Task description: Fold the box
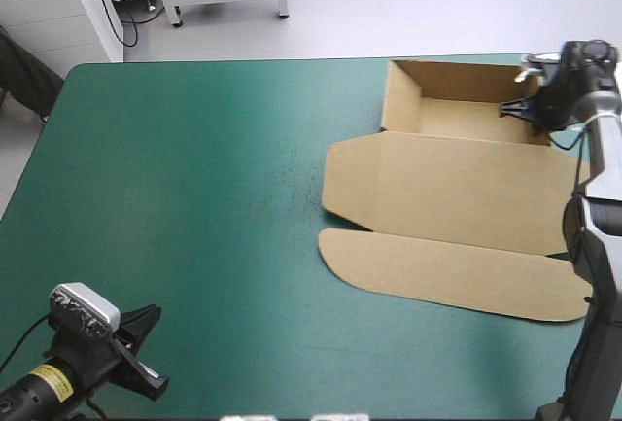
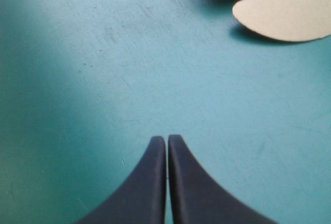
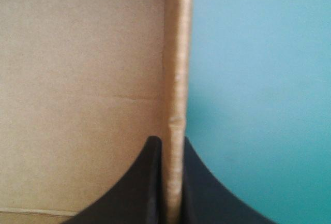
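The brown box [image 1: 457, 188] lies at the table's right side as an open tray with raised walls at the far end and its lid flat toward the front. My right gripper [image 1: 512, 108] is at the tray's right wall, and in the right wrist view that wall [image 3: 176, 79] runs between the black fingers of the right gripper [image 3: 172, 144], which is shut on it. My left gripper [image 1: 148, 322] hovers well above the table near the front left corner; in its wrist view the left gripper [image 2: 166, 138] is shut on nothing, with rounded lid flaps [image 2: 284, 12] well ahead of it.
The teal-green cover [image 1: 194, 178] stretches bare across the left and middle of the table. The tray stands close to the table's far right corner, with its right wall near the right edge.
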You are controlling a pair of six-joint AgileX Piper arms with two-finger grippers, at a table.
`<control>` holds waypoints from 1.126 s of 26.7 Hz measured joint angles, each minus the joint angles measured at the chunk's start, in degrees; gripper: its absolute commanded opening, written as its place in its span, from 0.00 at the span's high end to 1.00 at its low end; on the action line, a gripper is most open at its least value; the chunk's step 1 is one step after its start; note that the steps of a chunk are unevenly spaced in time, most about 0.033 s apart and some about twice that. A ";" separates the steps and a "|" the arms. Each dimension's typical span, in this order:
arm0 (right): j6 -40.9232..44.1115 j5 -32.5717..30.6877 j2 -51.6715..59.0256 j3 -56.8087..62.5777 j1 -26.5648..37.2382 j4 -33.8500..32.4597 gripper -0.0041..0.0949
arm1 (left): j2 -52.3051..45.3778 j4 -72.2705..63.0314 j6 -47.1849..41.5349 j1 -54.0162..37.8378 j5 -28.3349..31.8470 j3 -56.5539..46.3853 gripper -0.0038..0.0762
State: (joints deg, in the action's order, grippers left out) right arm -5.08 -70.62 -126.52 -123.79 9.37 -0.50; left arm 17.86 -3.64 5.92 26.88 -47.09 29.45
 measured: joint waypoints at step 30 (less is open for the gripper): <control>-6.69 -0.64 14.70 0.11 11.41 7.42 0.42 | -6.49 0.42 -0.14 0.00 -1.41 -1.31 0.96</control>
State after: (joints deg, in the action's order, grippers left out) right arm -11.76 -71.27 -111.82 -123.68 20.78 6.92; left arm 11.37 -3.22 5.78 26.88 -48.50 28.14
